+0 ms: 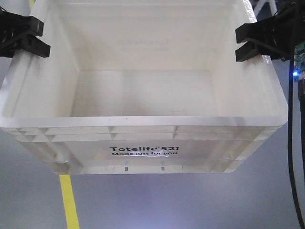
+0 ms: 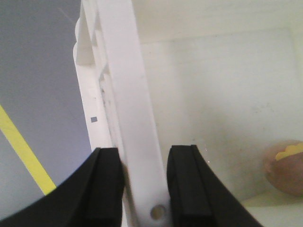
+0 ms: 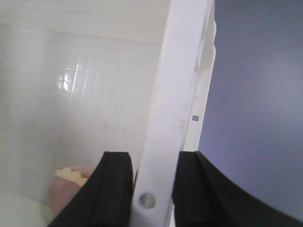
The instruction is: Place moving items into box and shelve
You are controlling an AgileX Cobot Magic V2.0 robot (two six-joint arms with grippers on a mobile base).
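Exterior front-facing view: large white rectangular plastic crate (image 1: 143, 143) with ribbed rim and black "Totelife 521" print fills the frame. It hangs between the two arms, with grey floor (image 1: 200, 200) and a yellow floor stripe (image 1: 69, 200) showing below its base, so I judge it's off the ground.

Left gripper (image 1: 43, 38): black jaws straddle the left side rim, one pad inside and one outside. The left wrist view shows both pads against the rim strip, clamped on it. Right gripper (image 1: 240, 44): same on the right side rim. The right wrist view shows the pads tight on both faces, just above a small hole in the strip.

Contents: one rounded pinkish item with a yellow part (image 2: 285, 164) on the crate bottom near a corner. Can't tell what it is. It's hidden behind the near wall in the front view.

Step in hand, my read: loading is done and this is the carry to the shelf.

How to do it well:
- Drive both arms in sync at fixed spacing. Any drift pries the thin rim out of the pads.
- Hold the crate level. Tilt shifts load to one side and lets the loose item roll.
- Slow accelerations, because the grip is friction on smooth plastic.
- Set the base fully on the shelf before releasing either side.
- Watch the black cable (image 1: 293, 143) by the right arm for snagging.
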